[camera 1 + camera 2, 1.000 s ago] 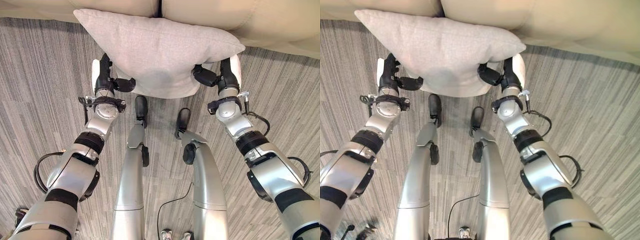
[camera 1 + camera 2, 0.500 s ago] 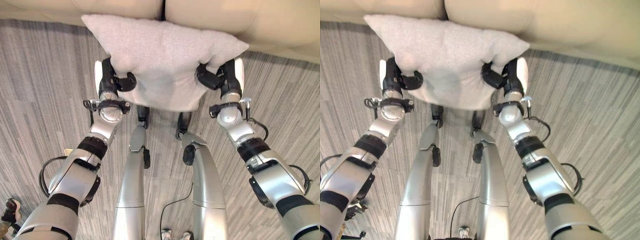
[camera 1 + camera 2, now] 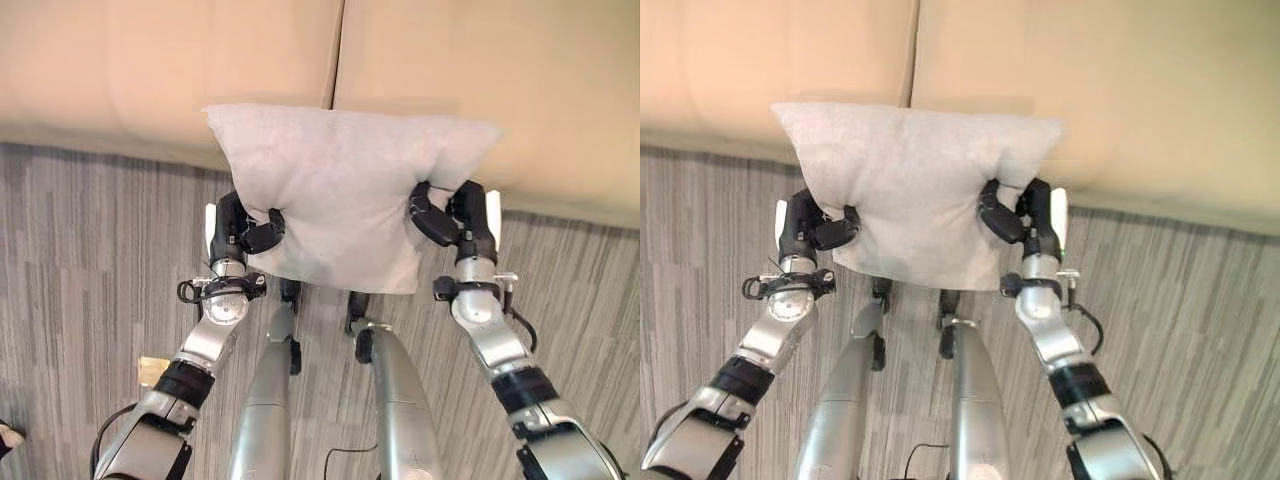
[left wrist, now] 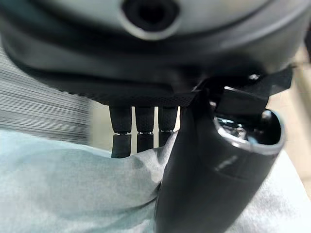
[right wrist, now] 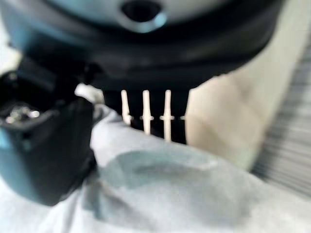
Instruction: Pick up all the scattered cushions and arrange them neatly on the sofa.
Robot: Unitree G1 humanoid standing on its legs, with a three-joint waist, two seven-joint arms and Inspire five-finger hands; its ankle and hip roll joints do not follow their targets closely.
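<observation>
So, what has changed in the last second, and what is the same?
Both hands have lifted the grey cushion up, in front of the beige sofa. The camera has moved too, so more sofa shows. The left hand and right hand have now closed on the cushion's lower corners.

From the head we look steeply down with both eyes, set slightly apart, sharing the same cushion (image 3: pixel 345 195), sofa (image 3: pixel 520 90) and floor (image 3: pixel 90 250). Each wrist camera looks along its own hand, very near: left hand (image 4: pixel 218 165), right hand (image 5: pixel 43 145), both against the cushion.
</observation>
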